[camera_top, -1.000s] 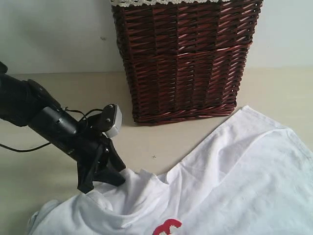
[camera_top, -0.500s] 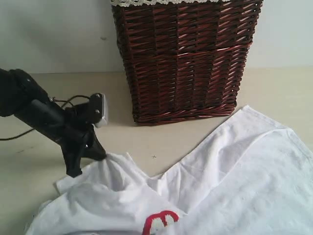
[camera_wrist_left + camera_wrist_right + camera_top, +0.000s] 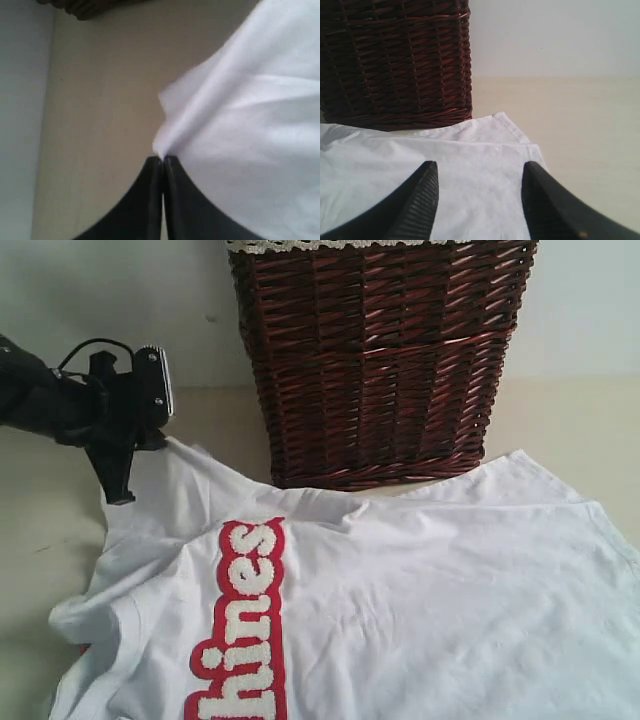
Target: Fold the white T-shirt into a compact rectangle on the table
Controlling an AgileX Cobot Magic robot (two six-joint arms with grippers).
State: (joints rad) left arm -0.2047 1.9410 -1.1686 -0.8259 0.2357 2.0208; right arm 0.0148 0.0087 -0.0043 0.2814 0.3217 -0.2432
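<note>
**Q:** What does the outside camera show?

**A:** A pale beige desk (image 3: 50, 570) runs back to a plain light wall (image 3: 100, 300). A dark brown wicker basket (image 3: 375, 360) stands at the far middle. The white T-shirt (image 3: 430, 580) lies spread over the near and right parts of the desk, and its far edge reaches the foot of the basket. Fluffy white letters edged in red (image 3: 245, 630) run along the left part of the cloth. The visible ones read "hines".

**Q:** Are any arms in that view?

**A:** Only the black left arm, which comes in from the far left. The left claw (image 3: 118, 490) points down and meets the shirt's far left edge.

**Q:** And the left wrist camera?

**A:** The left claw's two black fingers (image 3: 145, 200) are pressed together, clenched on a small peak of white fabric. The cloth fans out from the pinch. Bare desk lies beside it.

**Q:** And the right wrist camera?

**A:** The right claw (image 3: 480, 167) is released and grasps nothing. Its ribbed black fingers (image 3: 420, 200) stand wide apart over a flat corner of the shirt. They do not touch the cloth. The basket stands just beyond the shirt, and the wall is behind it.
</note>
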